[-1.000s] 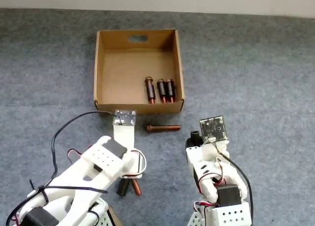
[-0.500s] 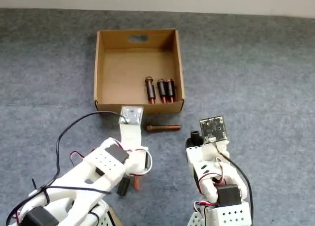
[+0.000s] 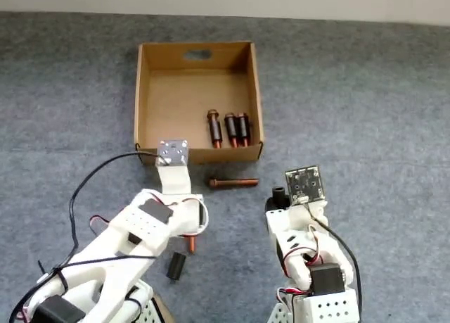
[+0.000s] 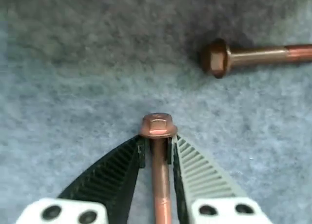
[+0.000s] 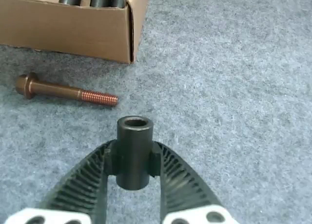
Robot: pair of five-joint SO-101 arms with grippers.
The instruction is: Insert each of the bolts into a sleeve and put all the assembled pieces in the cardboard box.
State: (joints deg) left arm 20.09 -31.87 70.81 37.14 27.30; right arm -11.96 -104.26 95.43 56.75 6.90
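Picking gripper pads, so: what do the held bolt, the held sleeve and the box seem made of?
The held bolt looks like copper-finished metal: reddish sheen, crisp hex head. The held sleeve is smooth and matte black, perhaps blackened steel or plastic; the look leaves it open. The box is plain brown cardboard, matte, with a folded corner.

Three assembled pieces, two loose bolts, two empty sleeves, one cardboard box
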